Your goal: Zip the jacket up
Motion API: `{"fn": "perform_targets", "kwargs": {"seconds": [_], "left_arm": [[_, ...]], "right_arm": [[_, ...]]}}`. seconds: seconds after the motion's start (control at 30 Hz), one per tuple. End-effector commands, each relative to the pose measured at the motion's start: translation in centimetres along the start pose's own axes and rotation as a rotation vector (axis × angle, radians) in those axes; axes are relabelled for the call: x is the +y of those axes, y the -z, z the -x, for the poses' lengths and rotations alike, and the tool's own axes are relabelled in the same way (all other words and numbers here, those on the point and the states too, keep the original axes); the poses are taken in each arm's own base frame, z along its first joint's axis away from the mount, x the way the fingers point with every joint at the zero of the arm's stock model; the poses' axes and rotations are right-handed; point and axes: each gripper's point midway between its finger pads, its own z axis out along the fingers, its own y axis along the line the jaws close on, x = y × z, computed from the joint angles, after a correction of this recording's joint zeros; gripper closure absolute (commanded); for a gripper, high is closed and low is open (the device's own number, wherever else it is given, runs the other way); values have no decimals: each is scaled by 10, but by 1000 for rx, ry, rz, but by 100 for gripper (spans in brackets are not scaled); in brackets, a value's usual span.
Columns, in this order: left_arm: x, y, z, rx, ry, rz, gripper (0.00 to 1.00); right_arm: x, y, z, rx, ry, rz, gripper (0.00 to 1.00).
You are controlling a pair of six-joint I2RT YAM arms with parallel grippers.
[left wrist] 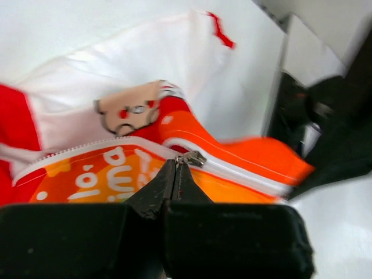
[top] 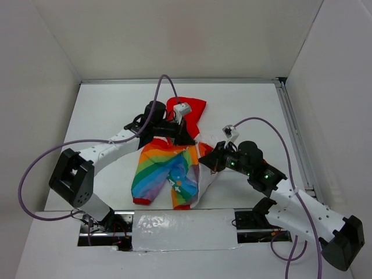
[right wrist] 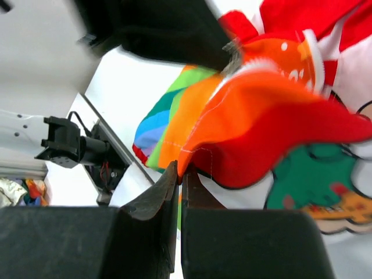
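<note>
Jacket (top: 157, 168) rainbow-striped, red hood, front unzipped, white lining exposed

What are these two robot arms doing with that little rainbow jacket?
They are trying to zip it. The left gripper is shut on the zipper slider, and the right gripper pinches a fabric edge of the jacket. The jacket lies crumpled on the white table, with white lining showing on one side.

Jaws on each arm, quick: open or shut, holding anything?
Left gripper: jaws shut on the zipper pull.
Right gripper: jaws shut on the jacket edge.
</note>
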Motion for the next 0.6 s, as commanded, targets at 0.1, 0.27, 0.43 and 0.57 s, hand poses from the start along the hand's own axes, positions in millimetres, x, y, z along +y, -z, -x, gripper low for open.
{"fn": "perform_targets", "kwargs": {"seconds": [0.1,0.27,0.43,0.57], "left_arm": [[66,-2,9,0,72,246,100],[123,-1,8,7,182,387,100],[220,47,70,-105,345,614,100],[313,91,70,-107,550,818,100]], "right_arm": [[19,19,1,-18,52,88,100],[25,40,14,-92,65,80,100],[15,64,36,-232,65,-15,100],[7,73,41,-269,53,-64,100]]}}
